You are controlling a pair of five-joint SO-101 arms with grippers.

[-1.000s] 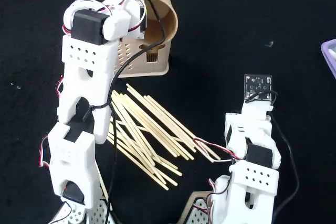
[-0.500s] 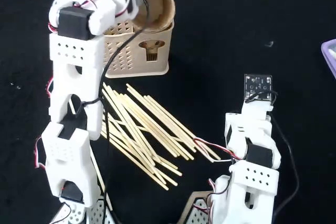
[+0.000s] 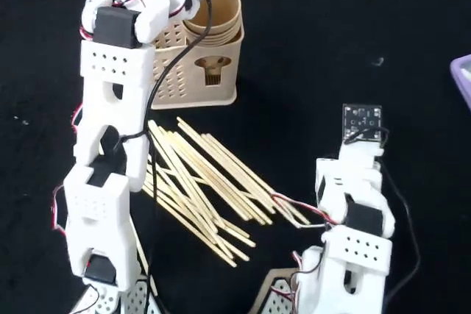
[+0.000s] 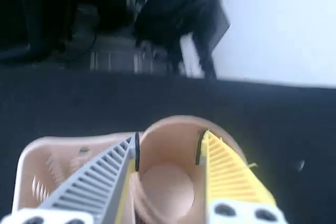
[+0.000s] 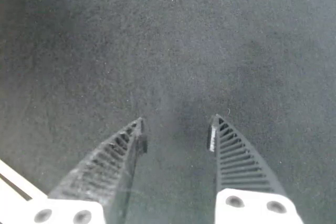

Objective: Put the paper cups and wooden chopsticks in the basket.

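Nearest the camera in the high view, the white right arm is sitting folded low at the table's near edge. Its right gripper [image 5: 176, 129] is hanging with its two ribbed fingers spread partway, holding nothing and pointing down at bare black table cloth [image 3: 331, 49].

Just beside that arm, toward the middle, the pale wooden chopsticks [image 3: 202, 182] are lying in a loose, overlapping heap flat on the cloth. Their long axes are mostly running on a diagonal, from the far left down to the near right. The near-right ends are finishing close to the right arm's base, while the far-left ends are lying under the left arm's links. Of the two tools, the right one is looking the better placed for the heap. Its fingers would probably need to straddle the sticks across that diagonal, not along it.

Beyond the heap, on the left arm's side, the beige perforated plastic basket [image 3: 213, 86] is standing upright. The tan paper cups [image 3: 217, 16], nested into one stack, are standing in it with the open mouth up and the rim rising above the basket wall.

Farthest out, the left arm is stretching over the basket. The left gripper [image 4: 168, 150] is hovering part open over the cup stack near its rim, one grey finger and one yellow finger on either side.
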